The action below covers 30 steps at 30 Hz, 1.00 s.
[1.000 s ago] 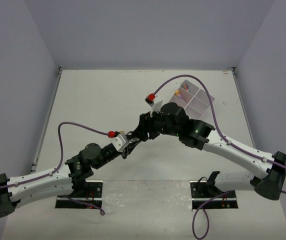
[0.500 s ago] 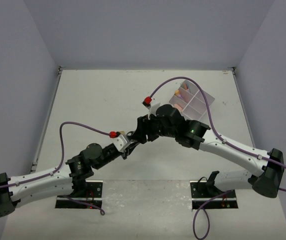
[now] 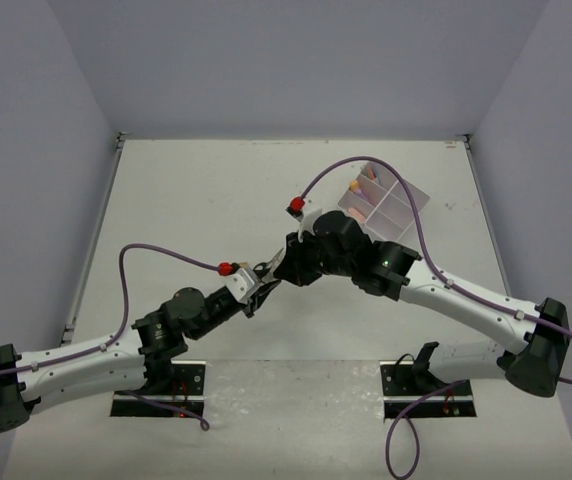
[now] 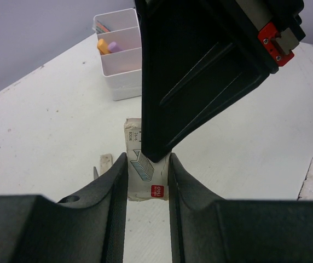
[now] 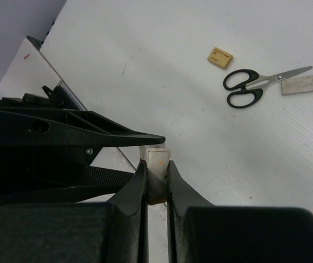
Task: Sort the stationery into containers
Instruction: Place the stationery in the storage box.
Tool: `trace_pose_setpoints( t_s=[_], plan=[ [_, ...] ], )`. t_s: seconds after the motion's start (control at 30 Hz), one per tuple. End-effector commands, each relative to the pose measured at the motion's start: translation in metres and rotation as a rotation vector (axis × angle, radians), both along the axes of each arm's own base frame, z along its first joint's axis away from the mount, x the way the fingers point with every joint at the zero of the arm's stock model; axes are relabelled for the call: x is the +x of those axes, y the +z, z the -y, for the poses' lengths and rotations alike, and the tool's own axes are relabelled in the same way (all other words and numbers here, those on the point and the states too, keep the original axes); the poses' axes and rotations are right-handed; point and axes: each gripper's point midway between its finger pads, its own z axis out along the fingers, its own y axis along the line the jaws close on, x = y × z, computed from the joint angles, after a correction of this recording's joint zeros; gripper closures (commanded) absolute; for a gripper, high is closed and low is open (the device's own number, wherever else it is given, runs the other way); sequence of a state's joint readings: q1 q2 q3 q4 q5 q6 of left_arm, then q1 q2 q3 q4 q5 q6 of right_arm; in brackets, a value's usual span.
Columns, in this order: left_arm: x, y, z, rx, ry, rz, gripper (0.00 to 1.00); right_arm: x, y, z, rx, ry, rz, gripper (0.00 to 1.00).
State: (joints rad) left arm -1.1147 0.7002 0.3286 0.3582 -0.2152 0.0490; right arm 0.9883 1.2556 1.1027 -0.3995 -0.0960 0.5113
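Just snapped shut with the right jaws on the paper-sleeved eraser, half open a moment ago. Also pinched in the left jaws, over the bench. Handover probably half done, with left release needed before carrying to the divided box.

White eraser: printing too small to read.
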Motion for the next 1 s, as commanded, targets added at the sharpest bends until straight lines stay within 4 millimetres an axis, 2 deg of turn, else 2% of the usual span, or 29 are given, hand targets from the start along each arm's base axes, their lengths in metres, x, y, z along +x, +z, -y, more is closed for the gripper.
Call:
trace_pose_setpoints(
  t_s=[0.0,0.03,0.1,0.13,0.17,0.2,0.27,0.33,0.37,0.4,0.43,0.5,0.57,0.63,0.67,0.7,0.83,0.9,0.97],
  plan=[
    [0.006,0.020,-0.001,-0.060,0.034,0.039,0.91,-0.008,0.026,-0.010,0.082,0.069,0.040,1.00],
    [0.006,0.021,-0.001,-0.061,0.041,0.037,0.78,-0.007,0.026,-0.011,0.081,0.072,0.051,1.00],
    [0.008,0.026,-0.003,-0.095,0.070,0.003,0.36,0.016,0.028,-0.006,0.067,0.038,0.090,1.00],
    [0.010,0.027,-0.003,-0.099,0.083,-0.012,0.21,0.027,0.028,-0.002,0.062,0.014,0.094,1.00],
    [0.011,0.026,-0.002,-0.098,0.095,-0.045,0.00,0.039,0.027,0.005,0.054,-0.013,0.096,1.00],
    [0.012,0.016,-0.002,-0.051,0.108,-0.095,0.00,0.058,0.028,0.017,0.054,-0.061,0.093,1.00],
    [0.017,0.021,-0.003,-0.014,0.163,-0.176,0.00,0.097,0.031,0.050,0.037,-0.193,0.125,1.00],
    [0.019,0.002,-0.012,0.058,0.253,-0.293,0.00,0.133,0.038,0.090,-0.009,-0.342,0.184,1.00],
    [0.018,-0.011,-0.019,0.100,0.295,-0.347,0.00,0.146,0.041,0.108,-0.033,-0.399,0.202,1.00],
    [0.017,-0.013,-0.022,0.111,0.316,-0.381,0.00,0.155,0.037,0.124,-0.064,-0.440,0.202,1.00],
    [0.015,-0.009,-0.022,0.096,0.325,-0.419,0.00,0.171,0.040,0.148,-0.098,-0.512,0.211,1.00],
    [0.007,-0.008,-0.027,0.107,0.319,-0.458,0.00,0.192,0.041,0.179,-0.196,-0.617,0.261,1.00],
    [-0.002,0.007,-0.031,0.080,0.298,-0.500,0.00,0.213,0.036,0.229,-0.378,-0.754,0.310,1.00],
    [-0.008,0.017,-0.040,0.074,0.291,-0.501,0.00,0.224,0.028,0.241,-0.494,-0.739,0.337,1.00],
    [-0.010,0.016,-0.049,0.104,0.302,-0.503,0.00,0.230,0.031,0.241,-0.515,-0.727,0.353,1.00],
    [-0.011,0.017,-0.054,0.116,0.310,-0.498,0.00,0.233,0.025,0.241,-0.543,-0.702,0.351,1.00],
    [-0.008,0.020,-0.075,0.136,0.377,-0.470,0.00,0.252,0.023,0.285,-0.781,-0.772,0.397,1.00],
    [-0.011,0.006,-0.074,0.134,0.353,-0.476,0.00,0.254,0.020,0.305,-0.839,-0.803,0.386,1.00],
    [-0.011,0.009,-0.068,0.101,0.330,-0.466,0.00,0.252,0.017,0.323,-0.855,-0.826,0.366,1.00]
  ],
)
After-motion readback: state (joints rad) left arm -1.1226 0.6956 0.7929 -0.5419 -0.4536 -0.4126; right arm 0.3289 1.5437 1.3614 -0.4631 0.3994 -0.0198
